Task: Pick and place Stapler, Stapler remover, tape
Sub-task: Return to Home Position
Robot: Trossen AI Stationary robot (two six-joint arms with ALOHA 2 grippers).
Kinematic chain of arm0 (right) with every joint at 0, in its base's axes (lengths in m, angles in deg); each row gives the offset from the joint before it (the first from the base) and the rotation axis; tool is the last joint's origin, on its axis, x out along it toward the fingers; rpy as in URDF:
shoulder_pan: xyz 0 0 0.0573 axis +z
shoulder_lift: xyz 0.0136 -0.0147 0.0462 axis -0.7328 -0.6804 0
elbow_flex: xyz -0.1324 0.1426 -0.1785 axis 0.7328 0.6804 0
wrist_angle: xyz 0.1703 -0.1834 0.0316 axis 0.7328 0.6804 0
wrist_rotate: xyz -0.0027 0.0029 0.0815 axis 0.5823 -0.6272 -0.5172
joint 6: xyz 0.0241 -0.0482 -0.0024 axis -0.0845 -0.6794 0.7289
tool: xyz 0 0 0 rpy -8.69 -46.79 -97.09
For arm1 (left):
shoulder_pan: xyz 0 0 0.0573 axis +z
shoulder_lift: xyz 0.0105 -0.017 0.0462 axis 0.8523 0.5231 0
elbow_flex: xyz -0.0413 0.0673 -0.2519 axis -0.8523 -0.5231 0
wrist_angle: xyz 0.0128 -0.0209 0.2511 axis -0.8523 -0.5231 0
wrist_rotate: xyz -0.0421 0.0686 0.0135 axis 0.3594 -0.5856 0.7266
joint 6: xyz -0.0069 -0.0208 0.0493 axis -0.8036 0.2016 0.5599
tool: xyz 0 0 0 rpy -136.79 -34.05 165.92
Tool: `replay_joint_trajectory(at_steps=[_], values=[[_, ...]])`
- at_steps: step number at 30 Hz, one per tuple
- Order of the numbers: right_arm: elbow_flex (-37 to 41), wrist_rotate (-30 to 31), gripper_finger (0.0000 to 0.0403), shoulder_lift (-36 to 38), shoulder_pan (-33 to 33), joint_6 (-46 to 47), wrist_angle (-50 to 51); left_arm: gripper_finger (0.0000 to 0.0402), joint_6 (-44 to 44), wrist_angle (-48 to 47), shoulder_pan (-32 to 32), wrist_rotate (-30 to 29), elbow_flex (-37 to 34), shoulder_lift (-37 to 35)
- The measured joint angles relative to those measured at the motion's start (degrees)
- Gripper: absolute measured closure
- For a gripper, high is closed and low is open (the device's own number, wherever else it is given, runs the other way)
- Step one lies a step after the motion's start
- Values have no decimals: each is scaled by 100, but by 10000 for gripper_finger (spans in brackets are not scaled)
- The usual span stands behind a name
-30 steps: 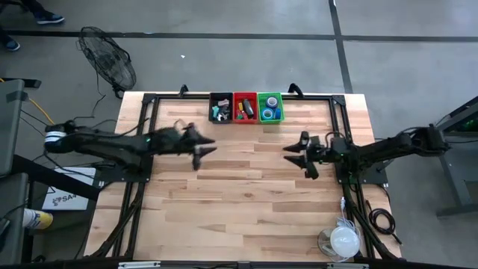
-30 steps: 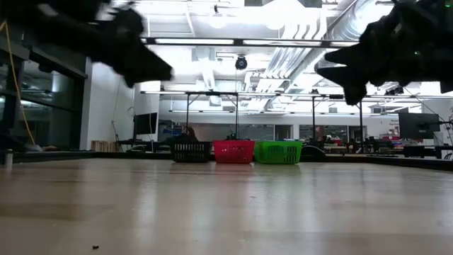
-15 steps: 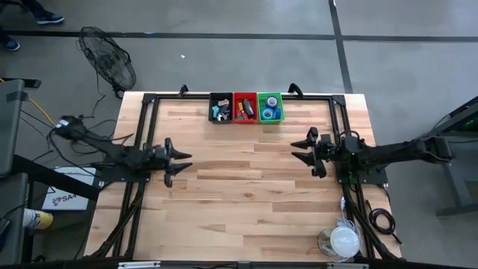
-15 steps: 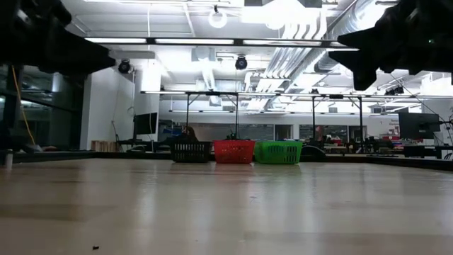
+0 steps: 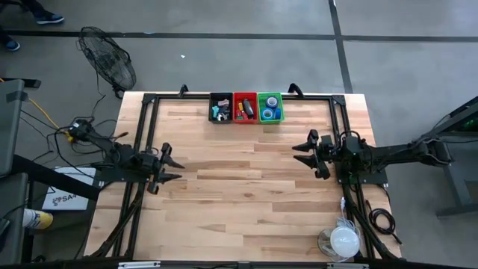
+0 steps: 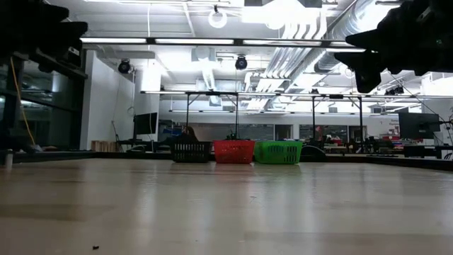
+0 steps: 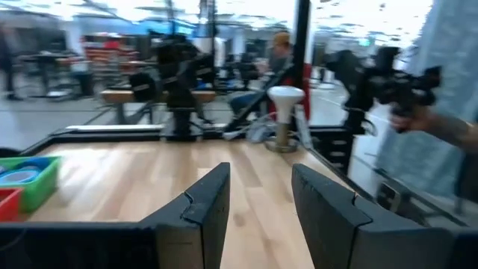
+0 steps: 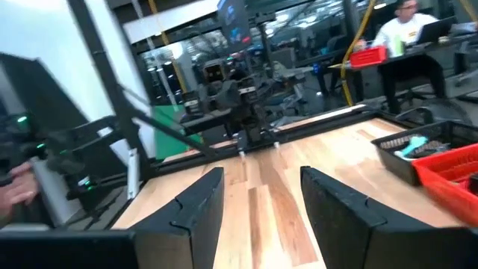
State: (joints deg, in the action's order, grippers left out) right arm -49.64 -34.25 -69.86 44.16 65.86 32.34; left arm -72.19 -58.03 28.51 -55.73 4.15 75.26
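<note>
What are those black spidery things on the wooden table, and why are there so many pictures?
They are a robot's grippers: two-finger pincers for picking things up. One picture is taken from above, one from table height, and two from little cameras on the robot's wrists, looking out past its fingers. From above, the left gripper is near the table's left side and the right gripper is near its right side. Both are open and hold nothing. On the wooden table, at the far edge, three little bins stand in a row: a black bin, a red bin and a green bin. Small office things lie inside them, and the green one has blue tape rolls.
</note>
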Motion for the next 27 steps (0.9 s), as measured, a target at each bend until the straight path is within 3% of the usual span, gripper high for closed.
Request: replay_joint_trajectory(at_steps=[5,13,24,27], values=[[0,-471,231,2,2,-30,27,259,0,-105,789,1059,0,-21],[0,-417,231,0,0,-425,29,259,148,-462,2196,2529,0,-26],[1,-419,231,-2,0,22,77,259,298,-942,3232,3156,28,-135],[2,-419,231,-2,0,22,77,259,-235,-1015,3306,2820,33,-96]])
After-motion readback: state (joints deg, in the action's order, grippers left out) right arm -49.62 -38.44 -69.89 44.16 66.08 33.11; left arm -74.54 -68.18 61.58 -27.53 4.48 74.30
